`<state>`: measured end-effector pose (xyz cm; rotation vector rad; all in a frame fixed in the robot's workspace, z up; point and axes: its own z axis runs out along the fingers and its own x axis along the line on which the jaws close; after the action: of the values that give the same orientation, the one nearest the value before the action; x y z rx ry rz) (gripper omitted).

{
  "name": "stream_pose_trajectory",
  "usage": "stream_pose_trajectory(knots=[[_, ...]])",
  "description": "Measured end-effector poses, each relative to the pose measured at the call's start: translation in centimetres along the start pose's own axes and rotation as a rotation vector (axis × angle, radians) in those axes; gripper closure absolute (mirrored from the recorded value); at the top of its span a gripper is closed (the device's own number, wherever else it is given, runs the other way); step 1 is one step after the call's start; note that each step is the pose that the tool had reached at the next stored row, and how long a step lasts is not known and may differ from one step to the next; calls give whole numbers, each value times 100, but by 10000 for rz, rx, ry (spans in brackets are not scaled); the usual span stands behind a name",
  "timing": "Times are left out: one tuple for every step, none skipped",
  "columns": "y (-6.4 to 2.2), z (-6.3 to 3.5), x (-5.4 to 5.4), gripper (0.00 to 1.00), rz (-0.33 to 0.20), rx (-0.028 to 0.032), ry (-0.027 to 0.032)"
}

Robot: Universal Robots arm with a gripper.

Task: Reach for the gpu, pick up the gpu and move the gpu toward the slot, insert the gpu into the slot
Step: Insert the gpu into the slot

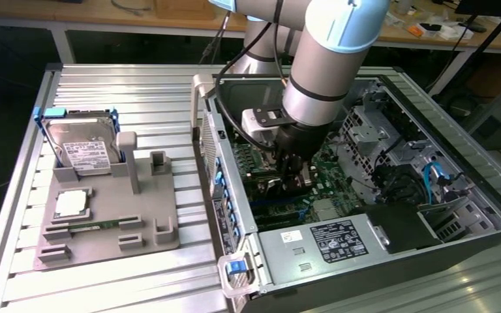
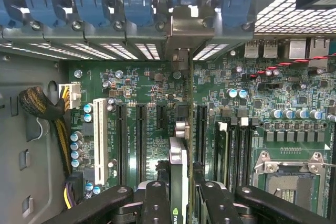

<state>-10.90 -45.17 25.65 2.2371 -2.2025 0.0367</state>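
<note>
My gripper (image 1: pixel 292 177) reaches down inside the open computer case, over the green motherboard (image 1: pixel 329 189). In the wrist view the gripper (image 2: pixel 184 200) is shut on the gpu (image 2: pixel 178 156), a thin light grey card seen edge-on between the two black fingers (image 2: pixel 156 200). The card stands upright on the board between two dark connector strips (image 2: pixel 142 140). Its silvery end bracket (image 2: pixel 188 27) sits against the case's rear wall, among the blue clips. The slot lies under the card's edge and is hidden; I cannot tell whether the card is fully seated.
Black memory strips (image 2: pixel 233 145) and the silver processor socket (image 2: pixel 289 182) lie on one side of the card, a white connector (image 2: pixel 100 140) and a cable bundle (image 2: pixel 42 103) on the other. Outside the case, a grey fixture (image 1: pixel 146 231) holds a hard drive (image 1: pixel 81 147).
</note>
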Motion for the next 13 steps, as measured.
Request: stream_pose_trajectory(knots=[[0,1,0,73,0,1,0],[0,2,1,73,0,1,-1],[0,2,1,73,0,1,-1],[0,3,1,73,0,1,-1],[0,3,1,73,0,1,-1],[0,3,1,73,0,1,3],[0,3,1,73,0,2,4],[0,3,1,73,0,2,5],[0,3,1,73,0,2,5],[0,2,1,73,0,1,6],[-1,-1,1,73,0,3,4],[-1,-1,0,73,0,3,3],[-1,-1,1,73,0,3,3]])
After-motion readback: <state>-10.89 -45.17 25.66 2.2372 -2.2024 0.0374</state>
